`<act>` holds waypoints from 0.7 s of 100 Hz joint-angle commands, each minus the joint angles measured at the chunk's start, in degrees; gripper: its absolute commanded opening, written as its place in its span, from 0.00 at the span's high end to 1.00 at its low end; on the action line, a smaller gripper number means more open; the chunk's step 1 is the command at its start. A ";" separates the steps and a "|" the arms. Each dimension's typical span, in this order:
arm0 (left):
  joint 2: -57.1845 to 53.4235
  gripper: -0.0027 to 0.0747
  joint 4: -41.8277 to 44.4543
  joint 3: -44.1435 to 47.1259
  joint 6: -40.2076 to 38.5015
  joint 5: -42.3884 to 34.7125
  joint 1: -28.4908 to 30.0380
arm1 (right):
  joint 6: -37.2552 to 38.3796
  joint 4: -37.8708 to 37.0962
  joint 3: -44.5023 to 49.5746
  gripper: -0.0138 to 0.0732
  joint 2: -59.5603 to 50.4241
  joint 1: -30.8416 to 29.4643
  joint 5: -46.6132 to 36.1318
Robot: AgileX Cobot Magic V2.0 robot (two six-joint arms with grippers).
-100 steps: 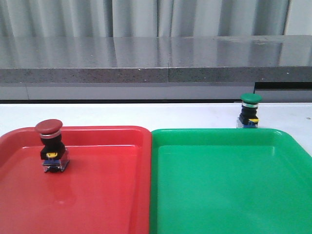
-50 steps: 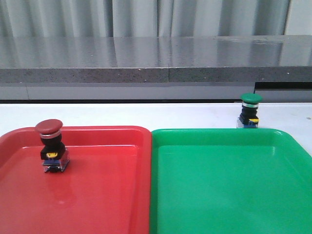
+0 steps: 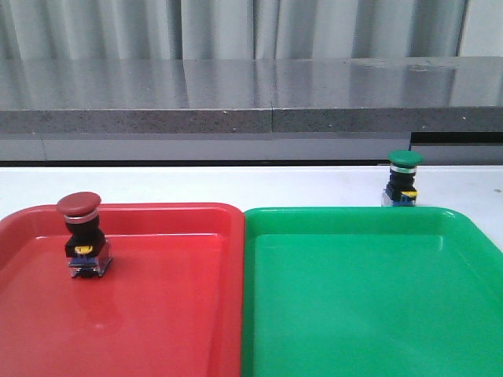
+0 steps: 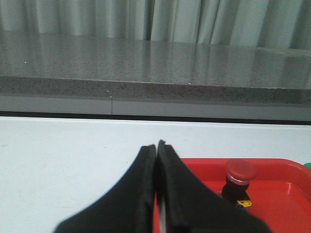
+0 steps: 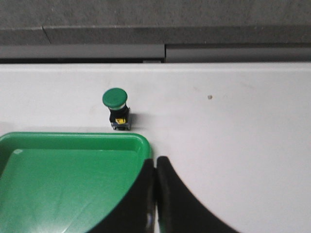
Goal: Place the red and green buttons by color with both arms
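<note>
You see red button (image 3: 82,234) upright inside red tray (image 3: 157,314), toward desk's (image 3: 236,184) left side; green button (image 3: 403,180) on bare desk just behind green tray (image 3: 361,298), toward right edge. Left claw (image 4: 156,150) closed, empty; right claw (image 5: 155,167) closed, apparently holding nothing, short of green button
</note>
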 commanded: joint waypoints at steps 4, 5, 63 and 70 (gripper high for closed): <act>-1.84 0.99 -0.31 2.28 -0.16 -4.28 0.03 | -0.12 -0.36 -2.04 0.97 3.16 -0.30 -1.38; -1.84 0.99 -0.31 2.28 -0.16 -4.28 0.03 | -0.12 -0.36 -2.04 0.97 3.32 -0.30 -1.33; -1.84 0.99 -0.31 2.28 -0.16 -4.28 0.03 | -0.12 3.55 -2.04 0.21 6.77 -0.30 -2.10; -1.84 0.99 -0.31 2.28 -0.16 -4.28 0.03 | -0.12 3.56 -2.41 0.21 7.57 -0.01 -3.20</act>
